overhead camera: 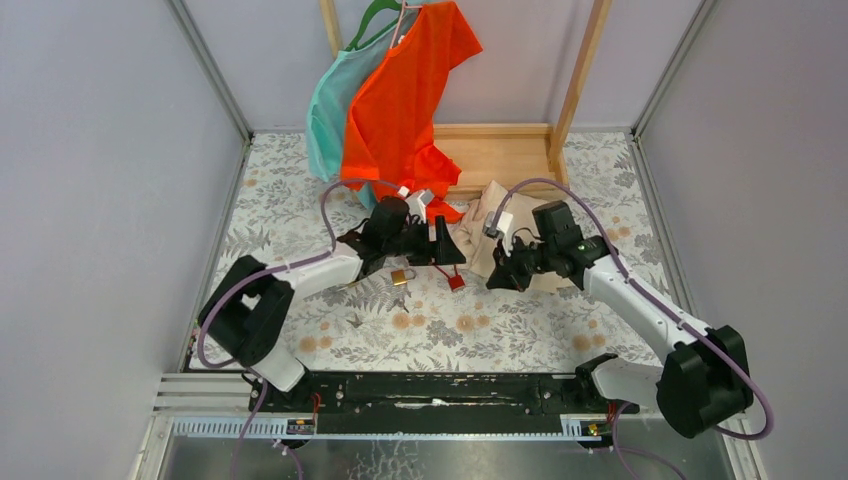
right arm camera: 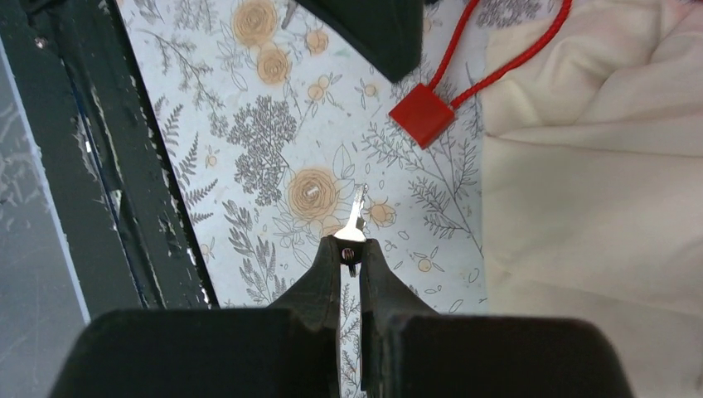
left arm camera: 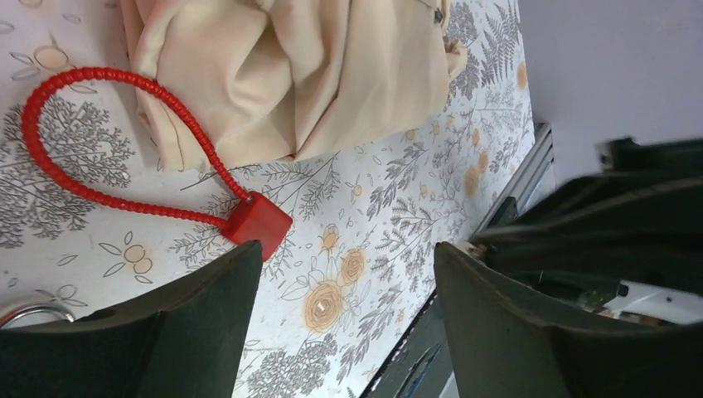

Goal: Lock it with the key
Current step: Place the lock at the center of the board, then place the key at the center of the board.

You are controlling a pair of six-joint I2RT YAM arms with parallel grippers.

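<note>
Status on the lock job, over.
Left gripper jaws open, empty. Right gripper jaws shut on key. Padlock unheld on table. Red tag close beside it.

Padlock (overhead camera: 399, 277) left of cable lock (overhead camera: 456, 282); cloth (overhead camera: 482, 245) right.

An orange shirt (overhead camera: 405, 95) and a teal shirt (overhead camera: 328, 110) hang on a wooden rack (overhead camera: 500, 150). On the floral tablecloth (overhead camera: 500, 330), a crumpled beige cloth (left arm camera: 315, 75) lies just beside a red looped seal (left arm camera: 259, 220).
</note>
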